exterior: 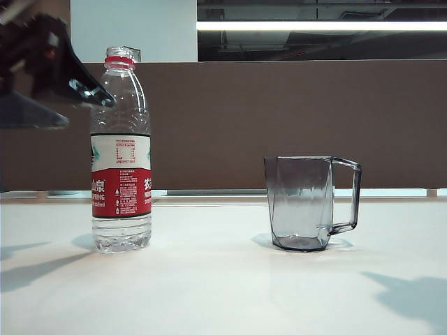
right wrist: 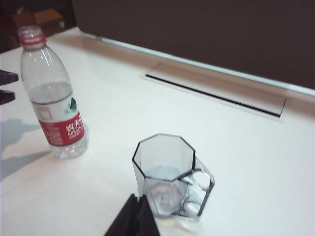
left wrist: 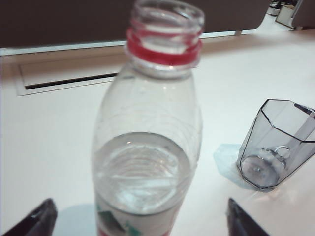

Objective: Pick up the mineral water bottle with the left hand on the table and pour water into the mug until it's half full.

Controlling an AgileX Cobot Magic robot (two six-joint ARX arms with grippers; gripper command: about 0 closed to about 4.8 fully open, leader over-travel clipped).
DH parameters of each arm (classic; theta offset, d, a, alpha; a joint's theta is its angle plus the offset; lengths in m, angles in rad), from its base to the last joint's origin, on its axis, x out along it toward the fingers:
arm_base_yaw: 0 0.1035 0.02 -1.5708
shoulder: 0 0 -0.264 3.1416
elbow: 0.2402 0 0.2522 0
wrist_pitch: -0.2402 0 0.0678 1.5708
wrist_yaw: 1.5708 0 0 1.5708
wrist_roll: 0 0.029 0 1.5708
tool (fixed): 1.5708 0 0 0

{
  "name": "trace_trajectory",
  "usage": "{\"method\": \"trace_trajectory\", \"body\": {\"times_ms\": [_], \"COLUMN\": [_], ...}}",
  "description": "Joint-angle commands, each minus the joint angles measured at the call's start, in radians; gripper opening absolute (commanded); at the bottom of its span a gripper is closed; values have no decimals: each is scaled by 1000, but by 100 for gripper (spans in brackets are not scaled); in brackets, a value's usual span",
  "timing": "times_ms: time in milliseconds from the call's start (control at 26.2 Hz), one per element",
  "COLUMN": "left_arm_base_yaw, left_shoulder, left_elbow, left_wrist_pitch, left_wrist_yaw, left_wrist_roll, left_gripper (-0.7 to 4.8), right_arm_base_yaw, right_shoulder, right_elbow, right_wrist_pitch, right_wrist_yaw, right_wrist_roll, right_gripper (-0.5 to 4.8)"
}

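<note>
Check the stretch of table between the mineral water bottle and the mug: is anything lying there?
Nothing: between the mineral water bottle and the mug only bare white table shows, in the exterior view and both wrist views.

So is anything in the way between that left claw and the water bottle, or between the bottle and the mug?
Nothing visible. The left gripper is open, its fingers pointing at the mineral water bottle. Only bare table lies between the bottle and the mug. The right gripper hangs near the mug, shut.
</note>
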Motion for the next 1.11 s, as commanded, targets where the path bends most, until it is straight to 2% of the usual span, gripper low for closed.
{"method": "trace_trajectory", "body": {"times_ms": [38,115,688,1109], "left_arm_base_yaw": [-2,-2,-2,-2], "left_shoulder": [105,156,413,602], "left_elbow": [2,2,4,123], "left_wrist_pitch": [133,178,488,538], "left_wrist_yaw": [13,13,58,69], "left_wrist_roll": [5,28,27,25], "left_gripper": [479,479,479,479], "right_arm_base_yaw": [2,2,2,2], "right_shoulder": [0,0,0,0], "right_elbow": [7,7,7,7], "right_wrist_pitch": [-8,-15,-26,-40], "right_wrist_yaw": [-27,-27,-27,-27], "right_wrist_roll": [7,7,7,7], "right_gripper": [-2,-2,-2,-2]}}
